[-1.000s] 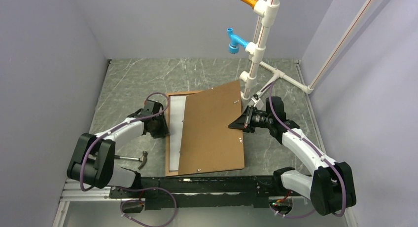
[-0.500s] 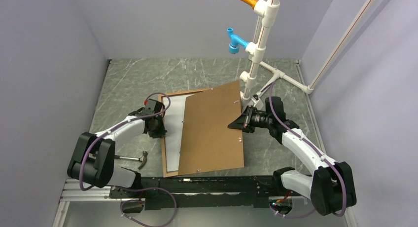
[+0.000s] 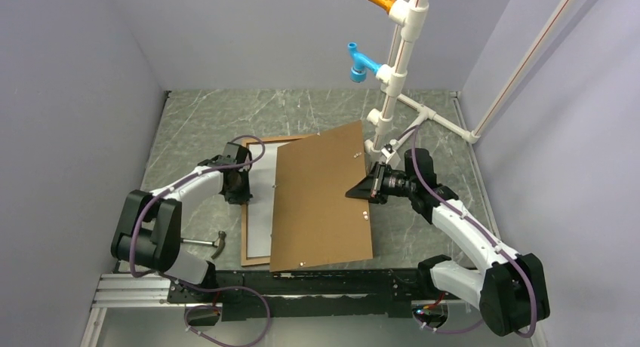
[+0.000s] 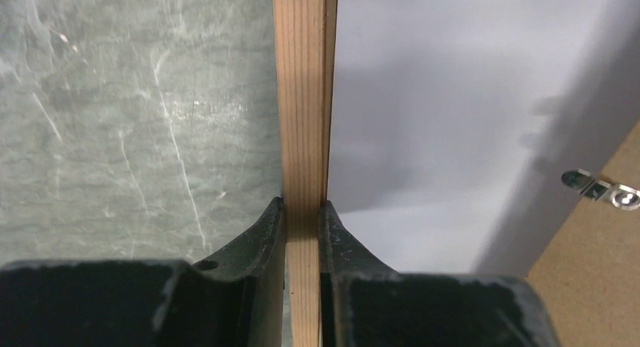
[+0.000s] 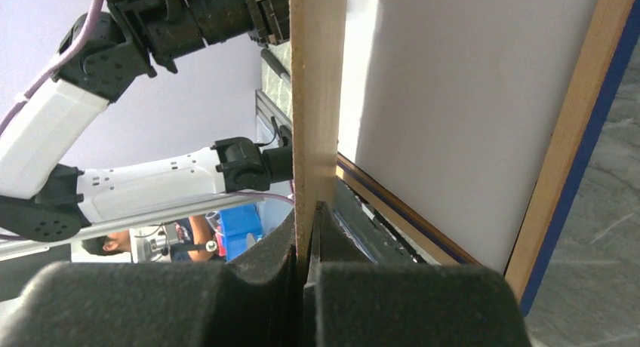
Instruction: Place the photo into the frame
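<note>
**Top view.** The frame (image 3: pixel 245 234) lies flat on the table (image 3: pixel 196 121), wood face up. The photo (image 3: pixel 261 211) lies inside its rails, white back up. Only a left strip of the photo shows, because the board (image 3: pixel 321 200) covers the rest. The left gripper (image 3: pixel 240 187) sits on the frame's left rail, in its far half. The right gripper (image 3: pixel 364 190) is at the board's right edge. A hammer (image 3: pixel 205 243) lies near the left arm's base, apart from the frame. A pipe stand (image 3: pixel 392 83) stands at the far right.

**Left wrist view.** The fingers are clamped on the wooden rail, one on each side. To the rail's right, the photo's white back lies right up against it. The board's corner enters at lower right, with a metal clip (image 4: pixel 604 190) on its edge.

**Right wrist view.** The fingers are pressed together on the board's edge, seen end-on. The board is held at a slant above the photo. The frame's rail runs beside the photo, its outer side navy.
</note>
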